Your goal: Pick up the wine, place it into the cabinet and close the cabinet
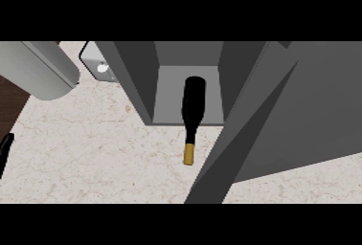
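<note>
Left hand: only a dark sliver at the view's left edge, near side. Can't tell finger state or whether it holds anything.
Right hand: not in view, so you've no read on it.
Counter: marbled top, runs under everything.
Wine: bottle lying inside the cabinet, gold cap toward you in this steep view. No hand on it; looks placed, I'd judge.
Cabinet door: open, swung out on the right, just beside the bottle.
Cabinet: grey box, far centre.
Key relation: door lies well right of the left hand; you'd likely want the right arm for closing.
</note>
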### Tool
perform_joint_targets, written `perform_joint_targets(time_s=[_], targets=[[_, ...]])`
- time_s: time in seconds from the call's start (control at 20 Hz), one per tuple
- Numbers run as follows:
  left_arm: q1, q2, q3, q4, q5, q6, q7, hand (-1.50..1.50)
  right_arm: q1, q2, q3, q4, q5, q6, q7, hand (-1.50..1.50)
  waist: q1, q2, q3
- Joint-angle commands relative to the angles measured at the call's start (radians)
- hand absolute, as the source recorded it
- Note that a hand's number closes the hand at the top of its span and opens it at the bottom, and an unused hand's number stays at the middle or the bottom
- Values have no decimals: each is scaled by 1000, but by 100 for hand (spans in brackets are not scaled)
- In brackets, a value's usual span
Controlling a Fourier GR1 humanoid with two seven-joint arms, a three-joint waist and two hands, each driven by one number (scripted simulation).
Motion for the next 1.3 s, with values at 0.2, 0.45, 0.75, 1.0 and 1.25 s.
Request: perform_joint_targets(time_s=[0.2, 0.45, 0.75, 1.0, 1.25], targets=[[-31, 13, 58, -12, 75, -39, 79, -150, -263, 39, 180, 159, 121, -203, -42, 150, 13, 5, 1], [-45, 1, 64, -6, 89, -57, 98, -150, -414, 36, 134, 138, 112, -276, 88, 150, 14, 6, -1], [-92, -6, 55, -10, 83, -49, 128, -150, -565, 34, 25, 205, -31, -345, 99, 150, 31, 13, -1], [-125, -53, -4, -8, 27, -10, 125, -150, -745, 36, -69, 364, -148, -382, 49, 150, 39, 16, 0], [-109, -45, 65, 58, 65, -81, 130, -150, -996, 41, -186, 612, -265, -425, -22, 150, 44, 14, 1]])
